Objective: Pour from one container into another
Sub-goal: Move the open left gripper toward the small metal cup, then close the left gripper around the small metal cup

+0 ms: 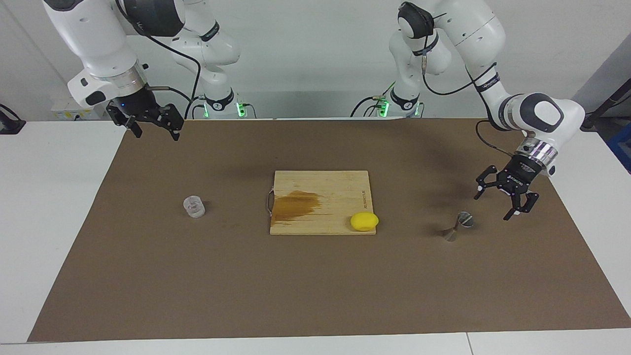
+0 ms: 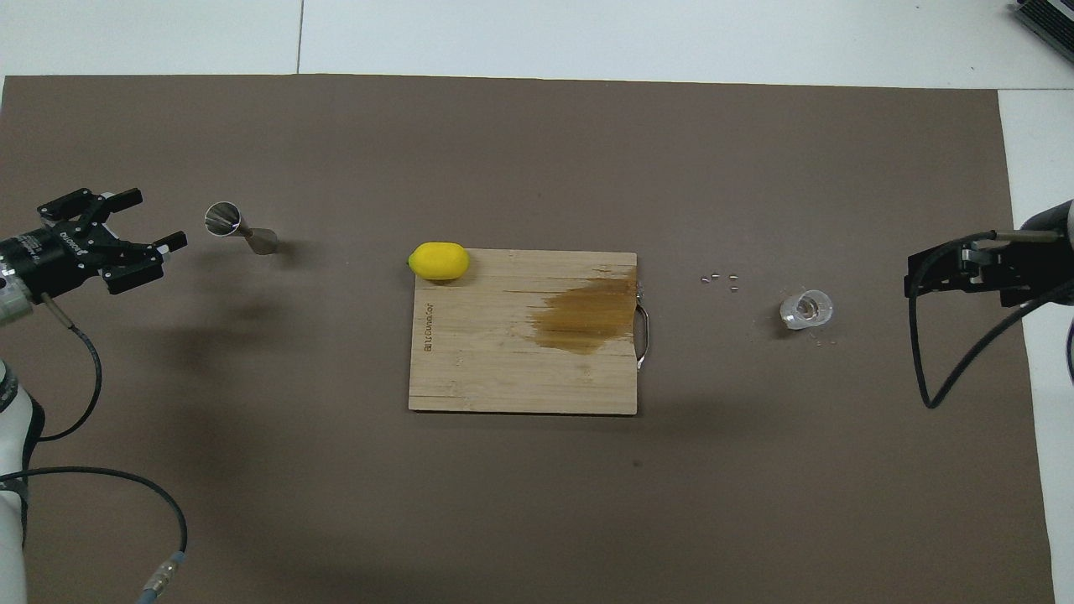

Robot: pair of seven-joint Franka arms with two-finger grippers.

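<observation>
Glass cup [image 1: 194, 206] stands upright on our brown mat [image 1: 315, 296], toward the right arm's end, well apart from the cutting board [image 1: 325, 187]. We see the metal jigger [image 1: 457, 226] upright toward the left arm's end. Our left gripper [image 1: 501, 204] hangs just beside the jigger, fingers spread, holding nothing. Our right gripper [image 1: 154, 132] waits over the mat's right end, also spread and empty. A lemon [image 1: 364, 221] sits on the board's corner.

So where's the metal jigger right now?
The jigger stands on the brown mat toward the left arm's end, beside the open left end effector.
</observation>
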